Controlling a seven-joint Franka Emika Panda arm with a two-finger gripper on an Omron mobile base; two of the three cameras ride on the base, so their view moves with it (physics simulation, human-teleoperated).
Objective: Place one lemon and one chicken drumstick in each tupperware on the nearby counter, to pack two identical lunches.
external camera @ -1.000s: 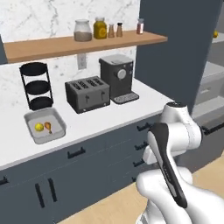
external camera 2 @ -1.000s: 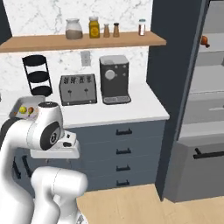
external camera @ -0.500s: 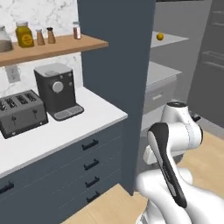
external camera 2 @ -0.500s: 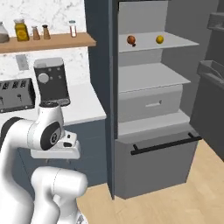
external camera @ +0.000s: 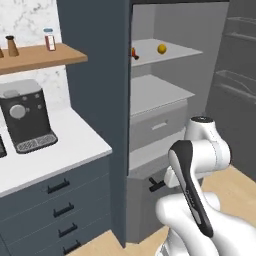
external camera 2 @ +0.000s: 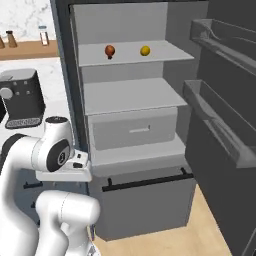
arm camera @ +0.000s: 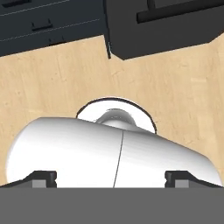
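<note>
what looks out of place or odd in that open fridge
Nothing looks spilled, tipped or damaged. The fridge stands open, with a lemon and a reddish-brown item resting apart on its top shelf.

Looking forward from behind the arm, left and right, at the same open fridge (external camera: 160, 100) (external camera 2: 135, 100); from the hand, straight down at wooden floor (arm camera: 52, 87).

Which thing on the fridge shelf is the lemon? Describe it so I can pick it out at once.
Look into the open fridge beside the counter, at its top shelf. Two small round things sit there; the lemon is the right one, yellow, while its neighbour is reddish-brown.
</note>
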